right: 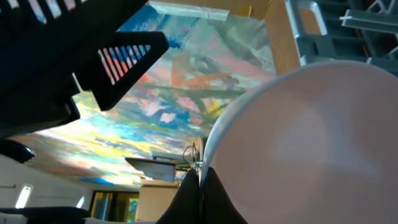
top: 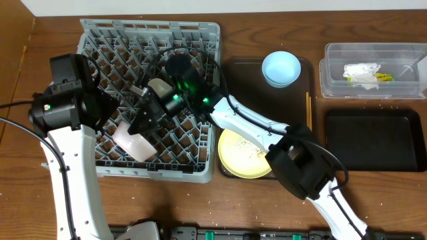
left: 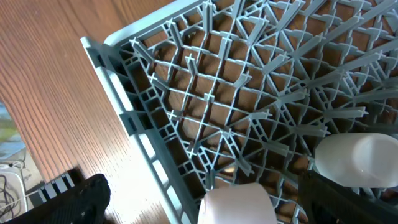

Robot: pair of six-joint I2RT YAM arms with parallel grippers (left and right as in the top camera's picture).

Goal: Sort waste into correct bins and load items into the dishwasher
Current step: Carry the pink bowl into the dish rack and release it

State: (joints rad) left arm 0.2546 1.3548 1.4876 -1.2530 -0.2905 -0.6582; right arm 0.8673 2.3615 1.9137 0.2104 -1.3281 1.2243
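The grey dishwasher rack [top: 200, 40] fills the left of the table. A pinkish-white bowl [top: 132, 142] stands on edge in its front left part. My right gripper [top: 142, 120] is shut on the bowl's rim, and in the right wrist view its tips [right: 200, 186] pinch the edge of the bowl [right: 311, 143]. My left gripper [left: 211, 208] hangs open over the rack's corner [left: 134, 115], the bowl [left: 239, 202] showing between its fingers [left: 78, 199]. A small white cup [top: 159, 87] lies in the rack beside it. The wrapper [top: 363, 73] rests in the clear tub [top: 333, 70].
A dark brown tray [top: 250, 87] right of the rack carries a light blue bowl [top: 281, 69], a yellow plate [top: 241, 157] with pale crumbs and thin chopsticks [top: 308, 110]. A shallow black tray [top: 373, 139] sits at the right, below the tub.
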